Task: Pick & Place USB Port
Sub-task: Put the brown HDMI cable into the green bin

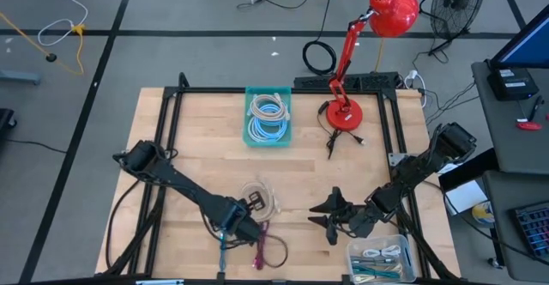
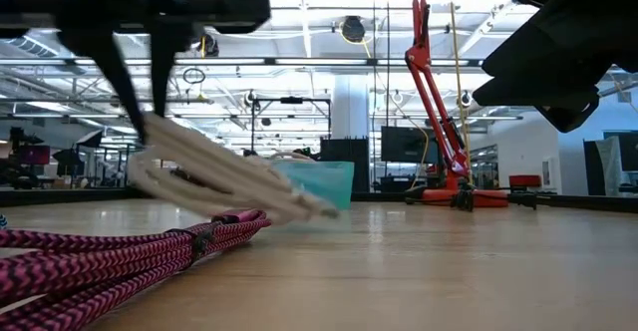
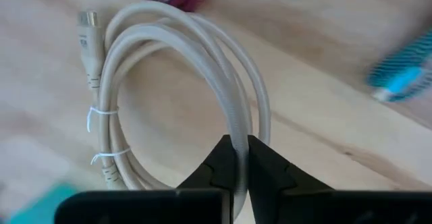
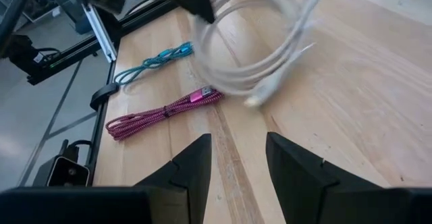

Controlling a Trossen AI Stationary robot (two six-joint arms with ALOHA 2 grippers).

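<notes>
The left end effector [image 3: 237,158] is clenched on one strand of the coiled cream-white USB cable [image 3: 177,89], holding it lifted off the wooden surface [image 1: 197,139] toward six o'clock in the high view. The coil looks light and limp; two thin ties bind its loops, so pinching one side carries the whole bundle, though it will likely sag and swing. The right end effector [image 4: 236,158] waits with fingers apart at about five o'clock. The teal plastic bin [image 1: 268,118] at twelve o'clock holds coiled pale cables, and the clear plastic tray [image 1: 380,259] at five o'clock holds mixed cables. A magenta braided cable [image 4: 162,110] and a teal-blue cable [image 4: 154,61] lie loose on the surface.
</notes>
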